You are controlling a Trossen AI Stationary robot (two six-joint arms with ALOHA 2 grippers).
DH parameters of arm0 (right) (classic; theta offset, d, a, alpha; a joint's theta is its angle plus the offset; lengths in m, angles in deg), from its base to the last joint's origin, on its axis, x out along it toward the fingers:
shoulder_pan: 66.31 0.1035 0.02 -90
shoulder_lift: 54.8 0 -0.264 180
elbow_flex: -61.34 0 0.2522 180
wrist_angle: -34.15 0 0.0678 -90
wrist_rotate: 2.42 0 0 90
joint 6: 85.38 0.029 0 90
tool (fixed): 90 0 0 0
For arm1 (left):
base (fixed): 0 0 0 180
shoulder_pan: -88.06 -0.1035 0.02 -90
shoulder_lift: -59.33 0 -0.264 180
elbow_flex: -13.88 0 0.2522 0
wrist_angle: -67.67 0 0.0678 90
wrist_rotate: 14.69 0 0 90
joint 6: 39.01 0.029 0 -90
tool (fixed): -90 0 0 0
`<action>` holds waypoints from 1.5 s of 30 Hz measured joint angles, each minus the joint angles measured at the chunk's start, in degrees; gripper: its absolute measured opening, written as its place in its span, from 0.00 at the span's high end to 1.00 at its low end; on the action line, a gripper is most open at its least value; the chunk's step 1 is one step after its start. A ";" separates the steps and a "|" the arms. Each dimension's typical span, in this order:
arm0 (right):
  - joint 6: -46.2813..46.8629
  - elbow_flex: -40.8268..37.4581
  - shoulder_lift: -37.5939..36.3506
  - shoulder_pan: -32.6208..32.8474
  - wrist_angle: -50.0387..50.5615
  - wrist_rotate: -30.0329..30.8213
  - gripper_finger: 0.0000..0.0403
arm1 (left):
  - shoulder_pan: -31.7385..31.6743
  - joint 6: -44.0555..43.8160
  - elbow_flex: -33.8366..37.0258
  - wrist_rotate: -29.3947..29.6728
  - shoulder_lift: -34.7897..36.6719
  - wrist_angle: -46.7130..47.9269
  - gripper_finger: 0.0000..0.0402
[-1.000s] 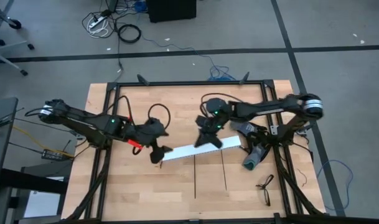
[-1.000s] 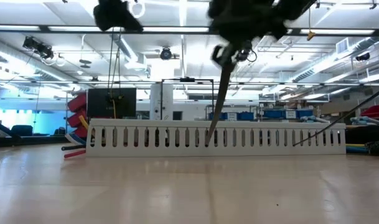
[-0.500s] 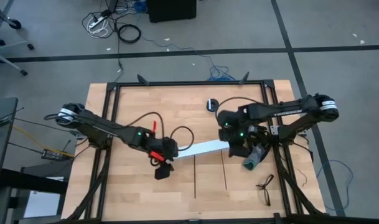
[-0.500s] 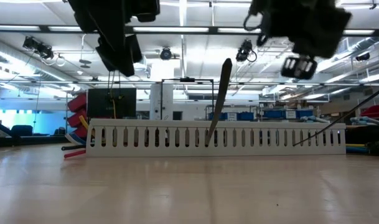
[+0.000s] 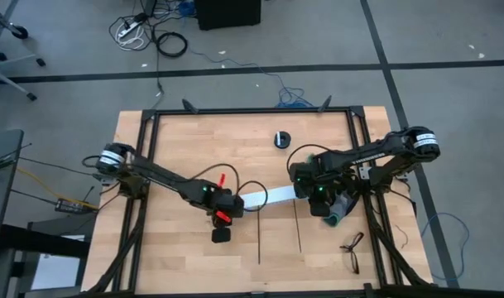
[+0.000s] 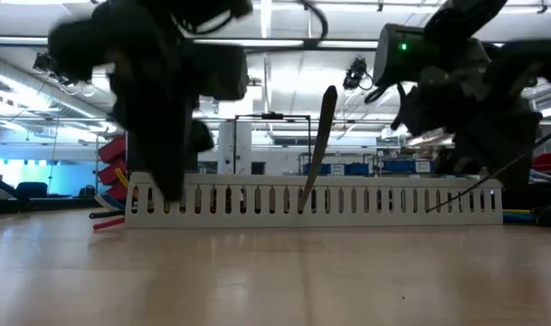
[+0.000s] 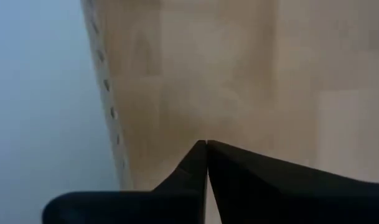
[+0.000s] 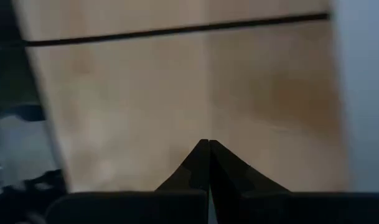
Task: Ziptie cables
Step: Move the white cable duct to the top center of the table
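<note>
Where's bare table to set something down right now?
Free: the back strip of the table behind the white channel, left of the small black disc; also the front-left corner. Crowded: mid-table around both claws and the zipties.

A: Where are the zipties [image 5: 278,233]?
B: Two thin black strips, stuck in the channel's slots and jutting out, slightly apart.
A: And the cables?
B: Red ends [image 6: 105,220] show beside the channel [image 6: 316,201].
</note>
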 joint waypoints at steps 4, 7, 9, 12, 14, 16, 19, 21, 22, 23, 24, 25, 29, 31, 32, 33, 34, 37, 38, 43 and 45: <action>0.61 -0.65 1.45 0.00 -1.37 3.94 1.00 | -0.02 0.00 0.00 2.82 -4.33 -0.05 1.00; 0.95 -0.65 1.67 -0.02 -3.63 6.04 1.00 | 0.04 0.00 -0.05 5.05 -5.48 -0.31 1.00; 1.83 -0.63 1.67 -0.04 -5.65 7.83 1.00 | 0.09 0.03 -0.17 6.34 -5.64 -0.18 1.00; 3.07 -0.58 1.67 -0.61 -8.20 10.56 1.00 | -0.16 1.01 -0.22 8.58 -5.51 0.84 1.00; 4.19 -0.53 2.20 -1.15 -9.95 11.91 1.00 | -0.64 2.08 -0.31 9.81 -5.47 2.25 1.00; 5.03 -0.53 2.84 -1.78 -10.88 13.39 1.00 | -1.30 3.06 -0.31 10.85 -5.43 3.80 1.00; 5.58 -0.54 3.76 -2.59 -12.17 15.70 1.00 | -2.60 4.42 -0.20 10.97 -5.18 4.44 1.00; 5.81 -0.54 4.42 -3.42 -13.08 16.79 1.00 | -3.73 4.93 -0.20 11.27 -4.95 4.89 1.00; 5.99 -0.54 4.53 -3.95 -13.11 17.31 1.00 | -4.21 5.54 -0.11 12.21 -4.63 5.34 1.00; 6.00 -0.54 4.50 -4.55 -13.27 17.61 1.00 | -4.90 6.07 -0.01 13.34 -4.59 5.68 1.00; 6.03 -0.54 4.51 -5.07 -14.26 18.19 1.00 | -5.64 6.55 0.02 13.51 -4.36 5.74 1.00; 6.07 -0.53 4.59 -5.65 -15.18 18.61 1.00 | -6.17 7.32 0.05 15.87 -3.90 6.66 1.00; 6.57 -0.52 4.55 -8.45 -17.75 18.42 1.00 | -9.55 10.52 0.15 18.33 -1.96 9.25 1.00; 6.65 -0.53 4.55 -9.72 -18.79 18.87 1.00 | -11.56 12.57 0.14 18.49 -1.06 10.19 1.00; 6.71 -0.52 4.55 -10.40 -18.96 18.97 1.00 | -12.62 13.63 0.14 18.43 -0.80 10.19 1.00; 6.70 -0.52 4.55 -11.02 -19.14 18.85 1.00 | -13.63 14.82 0.15 18.47 -0.58 10.33 1.00; 6.65 -0.52 4.55 -11.60 -19.14 18.85 1.00 | -14.72 15.90 0.15 18.57 -0.40 10.58 1.00; 6.53 -0.53 4.55 -13.54 -19.74 19.73 1.00 | -17.96 18.56 0.13 19.39 -0.31 10.61 1.00; 6.48 -0.54 4.55 -14.33 -20.19 19.74 1.00 | -19.05 19.40 0.13 19.37 -0.31 10.61 1.00; 6.28 -0.52 4.55 -17.59 -21.57 19.40 1.00 | -23.76 22.31 0.13 17.50 0.20 9.48 1.00; 6.12 -0.52 4.02 -18.22 -21.43 17.34 1.00 | -24.64 22.38 0.13 15.38 1.75 8.91 1.00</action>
